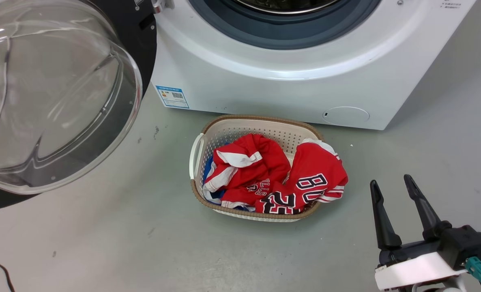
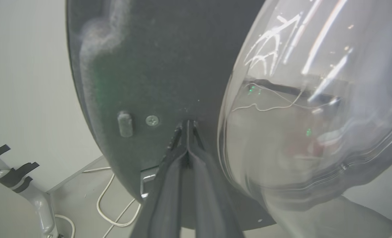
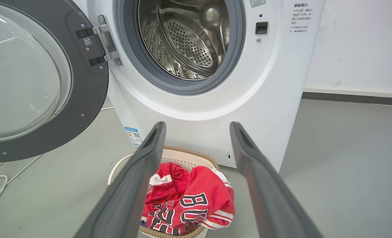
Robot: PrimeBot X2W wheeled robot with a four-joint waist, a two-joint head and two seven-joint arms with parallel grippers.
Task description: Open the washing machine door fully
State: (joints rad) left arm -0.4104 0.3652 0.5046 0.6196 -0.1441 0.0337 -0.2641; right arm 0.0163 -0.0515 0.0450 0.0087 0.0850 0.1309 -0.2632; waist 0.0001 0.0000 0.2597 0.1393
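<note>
1. Machine [image 1: 289,85]: white, with the drum mouth uncovered.
2. Door [image 3: 90,82]: swung wide on its hinge, standing out to the robot's left of the drum mouth, glass bowl bulging toward the robot.
3. Basket [image 1: 260,119]: on the floor just before the machine, holding red jerseys [image 1: 260,170].
4. Right gripper [image 1: 390,180]: fingers spread, holding nothing, right of the basket.
5. Left gripper [image 2: 187,127]: fingers pressed together, tips against the door's dark ring beside the glass.

Cream perforated laundry basket [image 1: 240,130] with woven brown rim on grey floor [image 1: 102,243], holding crumpled red-and-white jerseys [image 1: 260,162] with black lettering, blue fabric underneath, white cable [image 2: 98,205] loose on floor.
</note>
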